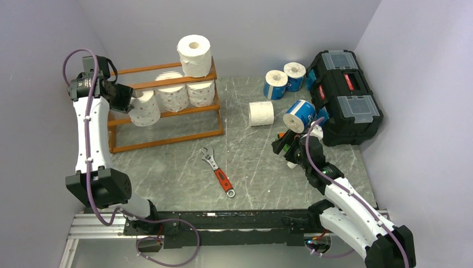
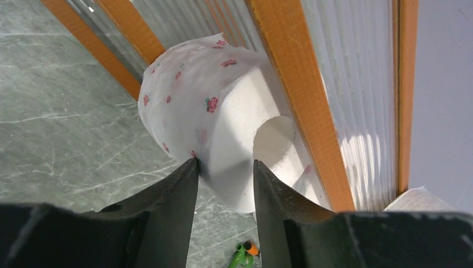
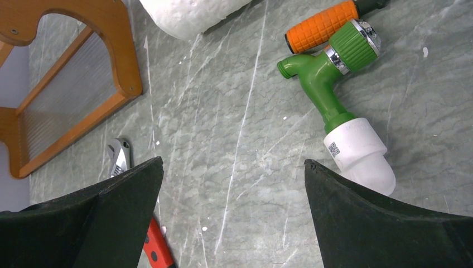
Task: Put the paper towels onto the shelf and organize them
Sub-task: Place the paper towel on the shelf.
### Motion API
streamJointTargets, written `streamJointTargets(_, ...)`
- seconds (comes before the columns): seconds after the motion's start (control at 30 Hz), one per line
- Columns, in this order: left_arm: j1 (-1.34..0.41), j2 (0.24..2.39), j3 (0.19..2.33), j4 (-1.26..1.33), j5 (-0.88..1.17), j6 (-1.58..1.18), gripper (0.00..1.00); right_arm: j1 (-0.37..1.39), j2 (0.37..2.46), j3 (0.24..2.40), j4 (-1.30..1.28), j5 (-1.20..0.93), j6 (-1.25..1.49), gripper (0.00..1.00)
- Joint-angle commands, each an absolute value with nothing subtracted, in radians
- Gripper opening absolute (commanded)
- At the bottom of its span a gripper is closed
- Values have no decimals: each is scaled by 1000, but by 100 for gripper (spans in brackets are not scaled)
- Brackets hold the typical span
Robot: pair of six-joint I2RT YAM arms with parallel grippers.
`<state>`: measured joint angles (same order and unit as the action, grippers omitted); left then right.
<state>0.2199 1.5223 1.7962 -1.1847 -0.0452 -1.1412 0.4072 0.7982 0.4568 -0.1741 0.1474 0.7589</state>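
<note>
The shelf sits at the far left of the table. The L gripper is at the left end of the shelf's mid level; its fingers are narrow, w/ the side of a flower roll between them; one tip touches the roll's outside, the other is on the flat end by the hole; can't tell if they squeeze it. This roll is at the front rail of the mid level; two more flower rolls sit beside it on that level. A top roll, plain white, stands on the top level at the right end, hole up.

A plain roll lies on its side near the far middle of the table. Two blue rolls sit by the far edge, just beside the toolbox in the far right corner; a third blue roll is near the toolbox's front.

The R gripper is wide open w/ nothing in it, above bare table on the right side; a green tap lies just beside one finger, w/ an orange grip next to it. A wrench w/ a red handle lies near the table's middle.
</note>
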Motion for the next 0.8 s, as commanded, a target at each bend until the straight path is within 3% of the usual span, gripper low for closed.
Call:
streamJointTargets(0.0, 215, 1463, 1779, -1150, -35, -1126, 46, 402, 782, 460, -156, 158, 748, 99)
streamJointTargets(0.53, 227, 1329, 1715, -1123, -26, -1009, 65, 402, 767, 454, -156, 151, 745, 99)
streamJointTargets(0.77, 212, 1081, 1423, -808, -14, -791, 80, 402, 780, 446, -136, 123, 747, 99)
